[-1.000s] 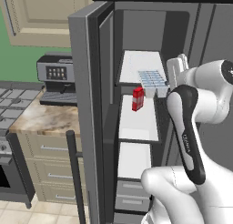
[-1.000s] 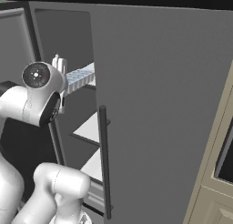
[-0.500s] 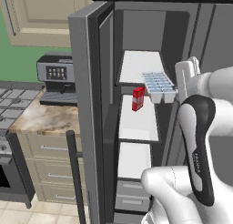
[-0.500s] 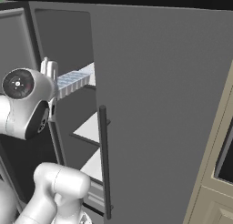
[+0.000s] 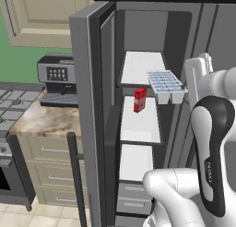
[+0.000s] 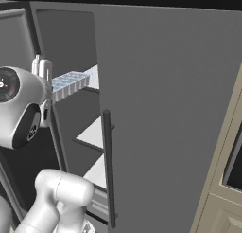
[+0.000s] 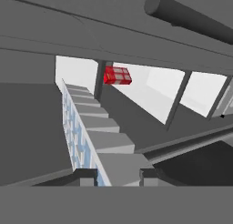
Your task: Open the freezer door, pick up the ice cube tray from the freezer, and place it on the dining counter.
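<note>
Gripping the ice cube tray point(image 5: 166, 85) by its end rim, our claw point(image 7: 117, 175) holds it level at the freezer's opening; we judge it light, rigid and somewhat slippery.

Place: rendered home kitchen | centre of left base view: tall grey freezer point(image 5: 138, 110) stood open, white shelves, small red carton point(image 5: 139, 100) | left: black-and-silver coffee machine point(image 5: 57, 78) sat on a beige-brown marbled stone counter point(image 5: 46, 122) over drawers with silver bar handles | upper left: beige wall cabinet point(image 5: 46, 14) on green wall.
</note>
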### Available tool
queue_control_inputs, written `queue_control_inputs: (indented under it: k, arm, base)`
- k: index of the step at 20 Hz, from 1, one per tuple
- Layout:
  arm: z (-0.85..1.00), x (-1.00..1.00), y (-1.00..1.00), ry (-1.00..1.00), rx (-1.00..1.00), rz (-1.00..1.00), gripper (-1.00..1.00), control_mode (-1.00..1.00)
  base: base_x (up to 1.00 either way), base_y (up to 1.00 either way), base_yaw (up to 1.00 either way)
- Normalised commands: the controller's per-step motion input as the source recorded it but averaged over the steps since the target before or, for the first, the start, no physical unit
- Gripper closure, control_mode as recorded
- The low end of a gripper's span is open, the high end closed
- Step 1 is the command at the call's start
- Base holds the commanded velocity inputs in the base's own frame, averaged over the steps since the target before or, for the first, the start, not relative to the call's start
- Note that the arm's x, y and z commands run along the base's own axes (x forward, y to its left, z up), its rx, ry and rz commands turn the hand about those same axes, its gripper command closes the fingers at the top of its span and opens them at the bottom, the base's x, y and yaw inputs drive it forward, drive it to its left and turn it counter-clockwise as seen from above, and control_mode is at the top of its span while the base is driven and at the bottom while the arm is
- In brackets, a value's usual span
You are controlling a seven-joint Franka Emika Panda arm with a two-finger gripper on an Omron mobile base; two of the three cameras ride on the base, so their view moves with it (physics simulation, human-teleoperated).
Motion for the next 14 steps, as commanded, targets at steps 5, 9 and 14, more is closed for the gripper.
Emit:
queue_control_inputs:
  k: [5, 9, 14]
  arm:
    - [0.18, -0.27, 0.0, 0.0, 0.0, 0.0, 1.0, -1.0]
    - [0.11, -0.21, 0.0, 0.0, 0.0, 0.0, 1.0, -1.0]
    - [0.04, -0.22, -0.02, 0.0, 0.0, 0.0, 1.0, -1.0]
  base:
    - [0.0, 0.0, 0.0]
    - [0.0, 0.0, 0.0]
    - [0.0, 0.0, 0.0]
